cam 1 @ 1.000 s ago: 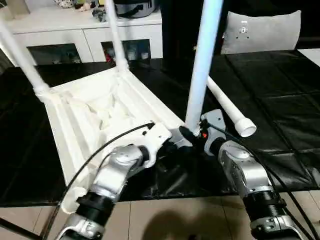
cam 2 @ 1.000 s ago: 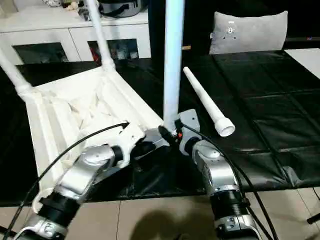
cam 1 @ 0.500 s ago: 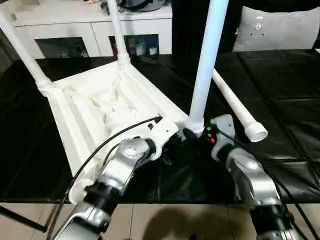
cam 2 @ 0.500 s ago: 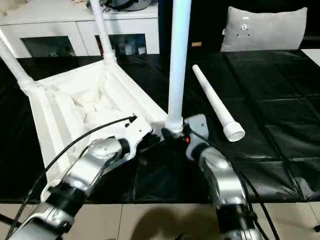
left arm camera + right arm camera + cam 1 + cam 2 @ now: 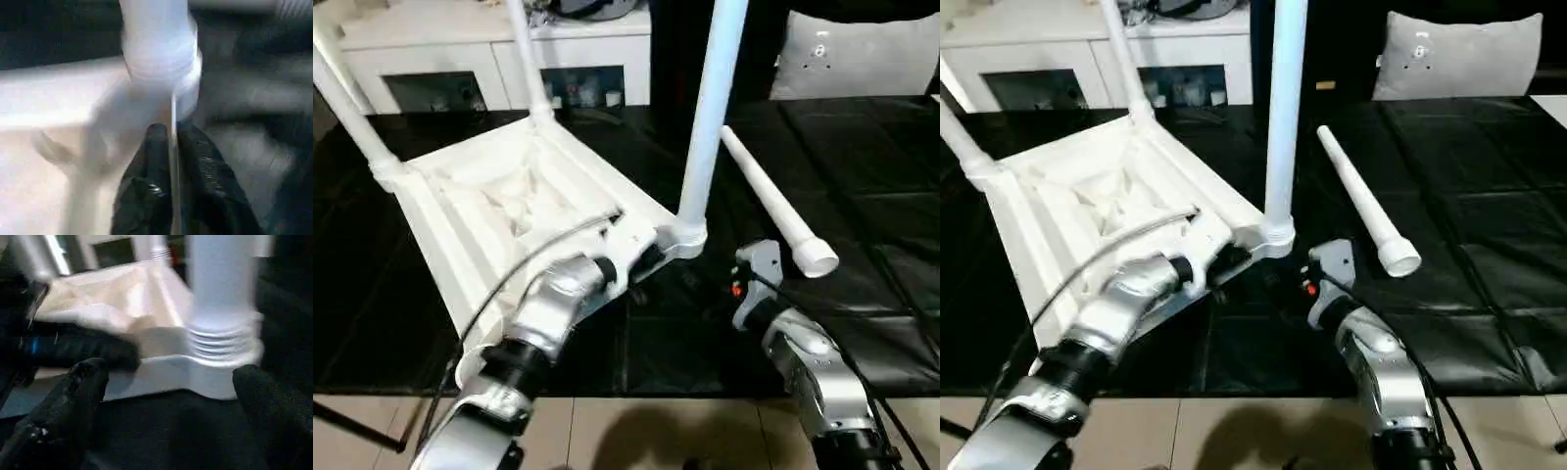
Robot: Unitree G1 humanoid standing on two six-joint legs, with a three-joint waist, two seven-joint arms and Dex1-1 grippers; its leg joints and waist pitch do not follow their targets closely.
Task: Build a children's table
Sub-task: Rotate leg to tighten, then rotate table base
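Note:
The children's table lies upside down on the black mat, its ribbed white top (image 5: 499, 196) facing up. Two legs (image 5: 527, 59) (image 5: 352, 108) stand in the far corner sockets. A third leg (image 5: 705, 117) stands upright in the near right socket (image 5: 687, 235). A loose leg (image 5: 769, 201) lies on the mat to the right. My left gripper (image 5: 168, 134) is shut on the thin rim of the top just beside that near socket. My right gripper (image 5: 171, 382) is open, its fingers (image 5: 85, 382) spread wide to either side of the socket and a little short of it.
The black mat (image 5: 871, 157) covers the work surface and ends at a near edge, with tan floor (image 5: 656, 431) below. A white cabinet (image 5: 460, 49) runs along the back left. A grey cushion (image 5: 857, 59) rests at the back right.
My right gripper has opened, let go of the upright leg's base and drawn back toward me. The left gripper stays on the rim by the socket.

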